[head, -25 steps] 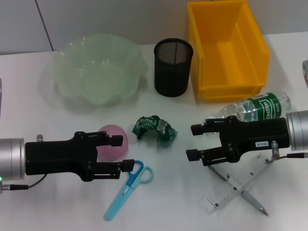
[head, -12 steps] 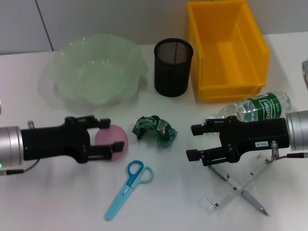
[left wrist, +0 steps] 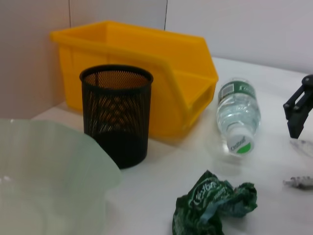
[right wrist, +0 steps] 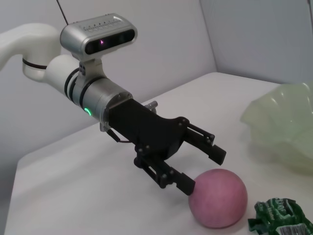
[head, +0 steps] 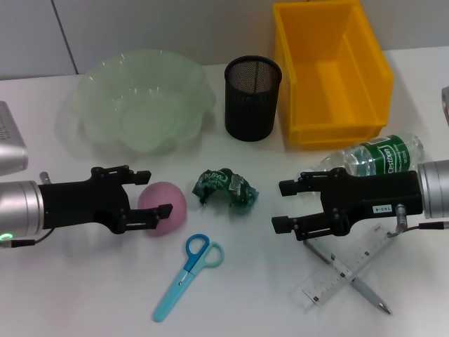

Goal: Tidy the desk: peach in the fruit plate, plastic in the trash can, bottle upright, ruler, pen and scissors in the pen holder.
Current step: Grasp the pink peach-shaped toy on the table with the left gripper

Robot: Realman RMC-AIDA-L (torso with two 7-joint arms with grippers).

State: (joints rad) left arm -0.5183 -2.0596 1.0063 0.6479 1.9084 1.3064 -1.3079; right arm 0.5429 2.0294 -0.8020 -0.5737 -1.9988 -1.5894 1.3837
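Looking down from the head, we see the peach (head: 164, 208) as a smooth, round, pale pink ball lying on the white desk (head: 84, 295), in front of the pale green fruit plate (head: 144, 100) and beside the crumpled green plastic (head: 226, 187). Our left gripper (head: 151, 191) reaches it from the left with its fingers spread open, one tip behind the fruit and one against its near left side; in the right wrist view the lower finger (right wrist: 178, 181) meets the peach (right wrist: 218, 198) while the upper one stands clear above it, so nothing is clamped. Our right gripper (head: 282, 206) hangs open too, holding nothing, just right of the plastic and in front of the lying bottle (head: 373, 157).

The bottle lies on its side, green label up, its cap end hidden behind our right arm in the head view; the left wrist view shows the white cap (left wrist: 238, 142). The clear ruler (head: 351, 270) and the pen (head: 354, 282) lie crossed, their upper ends covered by that same gripper. The blue scissors (head: 188, 275) lie in full sight near the peach. The black mesh pen holder (head: 252, 98) stands between the plate and the yellow trash can (head: 331, 74), whose far rim is cut off at the top edge
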